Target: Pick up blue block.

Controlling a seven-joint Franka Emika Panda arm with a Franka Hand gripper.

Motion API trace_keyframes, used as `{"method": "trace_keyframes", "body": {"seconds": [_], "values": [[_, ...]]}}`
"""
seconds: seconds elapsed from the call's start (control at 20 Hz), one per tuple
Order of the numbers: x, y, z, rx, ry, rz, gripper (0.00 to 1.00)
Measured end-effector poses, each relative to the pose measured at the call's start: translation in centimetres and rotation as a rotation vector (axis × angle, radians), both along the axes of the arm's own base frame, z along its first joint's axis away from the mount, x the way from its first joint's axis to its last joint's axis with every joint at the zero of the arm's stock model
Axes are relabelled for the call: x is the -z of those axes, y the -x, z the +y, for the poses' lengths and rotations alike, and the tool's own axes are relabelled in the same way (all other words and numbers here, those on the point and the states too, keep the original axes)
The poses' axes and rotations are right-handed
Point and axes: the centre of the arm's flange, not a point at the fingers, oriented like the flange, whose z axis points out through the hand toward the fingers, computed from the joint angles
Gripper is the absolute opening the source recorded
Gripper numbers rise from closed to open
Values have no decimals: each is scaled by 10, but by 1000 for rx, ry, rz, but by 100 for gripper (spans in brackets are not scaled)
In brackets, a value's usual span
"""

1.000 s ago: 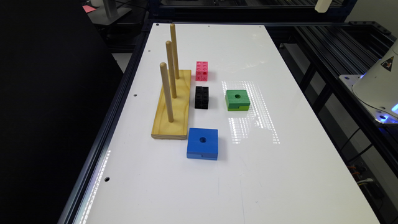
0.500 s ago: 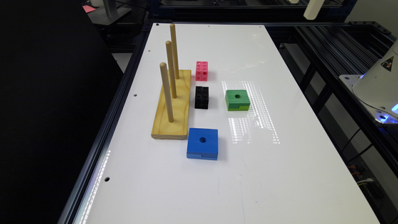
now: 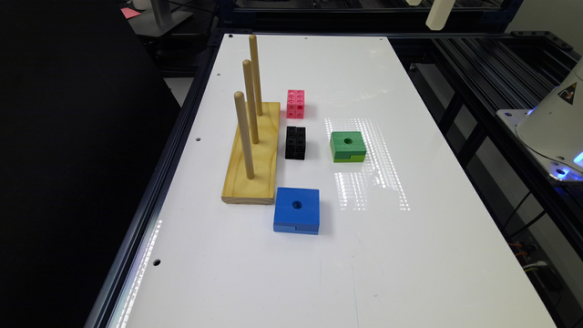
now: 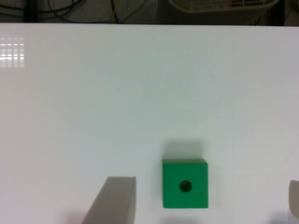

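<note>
The blue block [image 3: 296, 209] lies flat on the white table [image 3: 410, 255], close to the near end of the wooden peg base. It is square, with a round hole in the middle and a notch in its near side. My gripper [image 3: 439, 16] hangs high over the table, towards the exterior view's right and far from the blue block. In the wrist view the gripper [image 4: 208, 183] is open, its fingers [image 4: 114, 200] set wide apart and holding nothing. Below it on the table lies the green block [image 4: 185, 183].
A wooden base [image 3: 253, 155] carries three upright pegs. Beside it stand a pink cube [image 3: 295, 104] and a black cube [image 3: 295, 142]. The smaller green holed block [image 3: 348, 146] lies further towards the exterior view's right. Dark frame rails edge the table.
The gripper has drifted towards the exterior view's left. The blocks have stayed where they were.
</note>
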Motion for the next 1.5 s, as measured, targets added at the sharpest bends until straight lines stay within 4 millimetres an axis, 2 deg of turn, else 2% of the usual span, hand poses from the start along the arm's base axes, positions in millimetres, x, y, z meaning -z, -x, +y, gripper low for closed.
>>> {"method": "trace_keyframes", "body": {"seconds": [0.9,1.5], "values": [[0,-44,40,-2,0,9,100],[-1,-57,60,-2,0,9,100]]}}
